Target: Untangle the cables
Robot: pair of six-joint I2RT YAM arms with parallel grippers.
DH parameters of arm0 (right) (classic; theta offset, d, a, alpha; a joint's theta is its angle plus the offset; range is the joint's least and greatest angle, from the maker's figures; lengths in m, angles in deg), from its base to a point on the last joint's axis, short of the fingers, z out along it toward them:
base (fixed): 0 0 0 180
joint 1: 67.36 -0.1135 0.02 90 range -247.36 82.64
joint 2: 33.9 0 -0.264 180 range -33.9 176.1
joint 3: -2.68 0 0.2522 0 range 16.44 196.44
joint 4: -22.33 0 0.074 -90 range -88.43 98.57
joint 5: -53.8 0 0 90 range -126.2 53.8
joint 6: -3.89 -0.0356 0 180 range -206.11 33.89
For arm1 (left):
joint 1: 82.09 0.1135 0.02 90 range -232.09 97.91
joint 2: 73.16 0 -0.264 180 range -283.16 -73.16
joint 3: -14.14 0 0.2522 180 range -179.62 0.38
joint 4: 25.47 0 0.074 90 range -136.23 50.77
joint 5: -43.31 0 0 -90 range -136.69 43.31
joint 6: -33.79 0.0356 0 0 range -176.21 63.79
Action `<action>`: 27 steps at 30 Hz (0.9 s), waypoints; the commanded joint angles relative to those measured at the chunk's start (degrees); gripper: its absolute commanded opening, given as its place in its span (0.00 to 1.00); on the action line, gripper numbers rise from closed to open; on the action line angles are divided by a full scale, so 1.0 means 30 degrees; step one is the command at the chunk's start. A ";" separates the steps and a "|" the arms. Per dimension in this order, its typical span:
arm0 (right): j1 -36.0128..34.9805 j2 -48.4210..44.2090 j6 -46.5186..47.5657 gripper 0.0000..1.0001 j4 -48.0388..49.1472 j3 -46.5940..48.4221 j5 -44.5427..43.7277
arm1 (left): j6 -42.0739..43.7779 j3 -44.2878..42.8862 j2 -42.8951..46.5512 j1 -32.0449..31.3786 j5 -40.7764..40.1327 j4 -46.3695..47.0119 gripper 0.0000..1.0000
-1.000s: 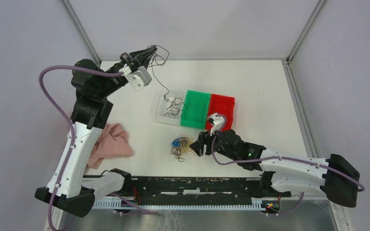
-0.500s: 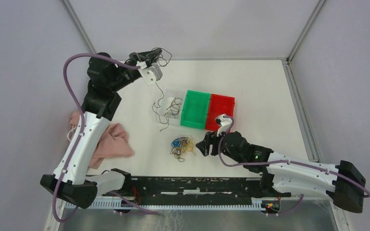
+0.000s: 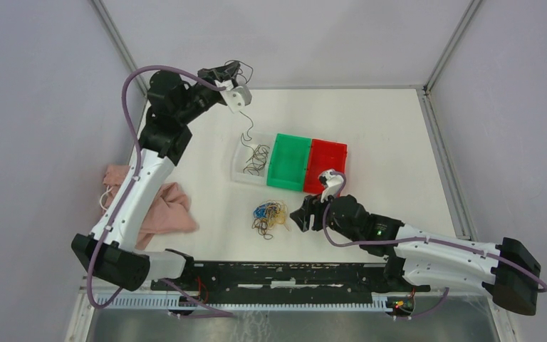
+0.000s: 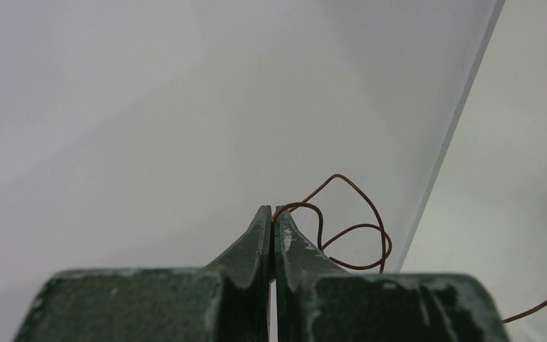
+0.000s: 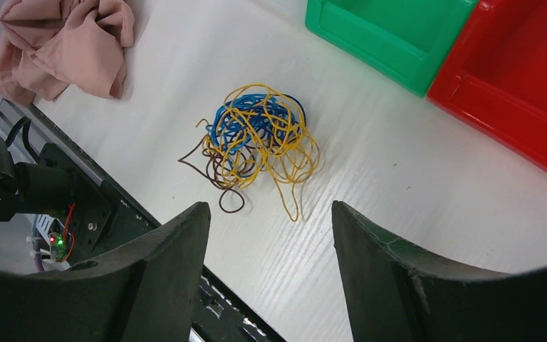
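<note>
A tangle of blue, yellow and brown cables point(image 3: 269, 214) lies on the white table in front of the bins; in the right wrist view the same tangle point(image 5: 256, 135) sits just beyond my fingers. My right gripper point(image 3: 300, 212) hovers right of it, open point(image 5: 269, 205), nothing between the jaws. My left gripper point(image 3: 229, 71) is raised high at the back left, shut point(image 4: 273, 210) on a dark brown cable point(image 4: 356, 228). That cable point(image 3: 246, 132) hangs down toward the clear bin point(image 3: 240, 169), where more dark strands point(image 3: 258, 158) lie.
A green bin point(image 3: 290, 162) and a red bin point(image 3: 327, 165) stand right of the clear one; both look empty in the right wrist view. A pink cloth point(image 3: 162, 210) lies at the left by the left arm. The black rail point(image 3: 278, 271) runs along the near edge.
My left arm has swung right along the back edge with the brown cable, dragging its hanging end toward the clear bin. The right arm eased slightly back and right, then held still.
</note>
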 commanded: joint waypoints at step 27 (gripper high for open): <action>0.0024 -0.0938 0.0255 0.71 -0.0461 0.0683 -0.2083 | -0.3850 0.1386 -0.3652 -0.2689 -0.5172 -0.4667 0.03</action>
